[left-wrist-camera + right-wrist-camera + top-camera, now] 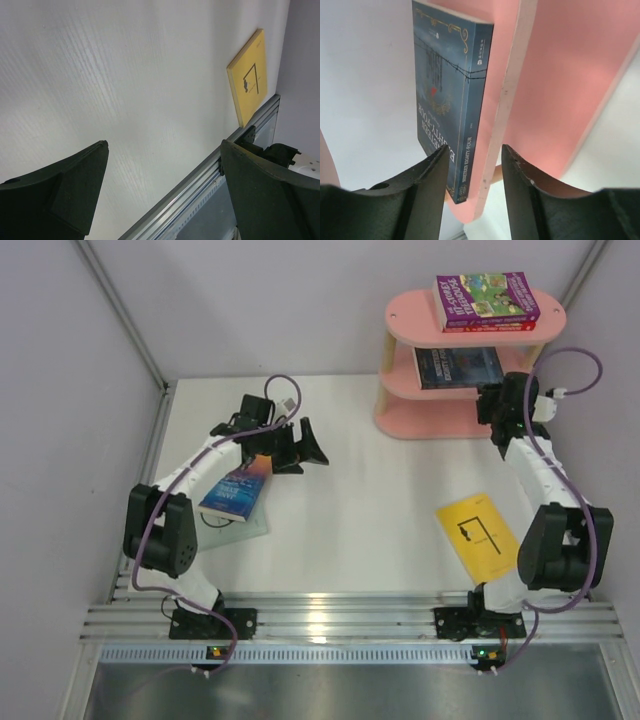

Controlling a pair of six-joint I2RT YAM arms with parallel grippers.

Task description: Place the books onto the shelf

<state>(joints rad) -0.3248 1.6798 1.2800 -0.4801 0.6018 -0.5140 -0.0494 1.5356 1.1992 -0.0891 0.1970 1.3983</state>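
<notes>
The pink shelf (pixel 400 315) stands at the back right. On its top board a purple-green book (pixel 485 295) lies on a red one (pixel 495 327). A dark navy book (pixel 458 366) (pixel 442 75) lies flat on the middle board (pixel 555 75). My right gripper (pixel 492 405) (pixel 475 152) is open at that board's right end, its jaws straddling the book's corner and the board's edge without pinching them. My left gripper (pixel 312 447) (pixel 165 145) hangs wide open over bare table. Under the left arm a blue-orange book (pixel 238 490) rests on a pale grey-green one (pixel 250 527). A yellow book (pixel 478 533) (pixel 247 82) lies by the right arm.
Grey walls close in the table on the left, back and right. An aluminium rail (pixel 350 620) (pixel 200 190) runs along the near edge, carrying both arm bases. The right arm's cable (pixel 570 355) loops beside the shelf.
</notes>
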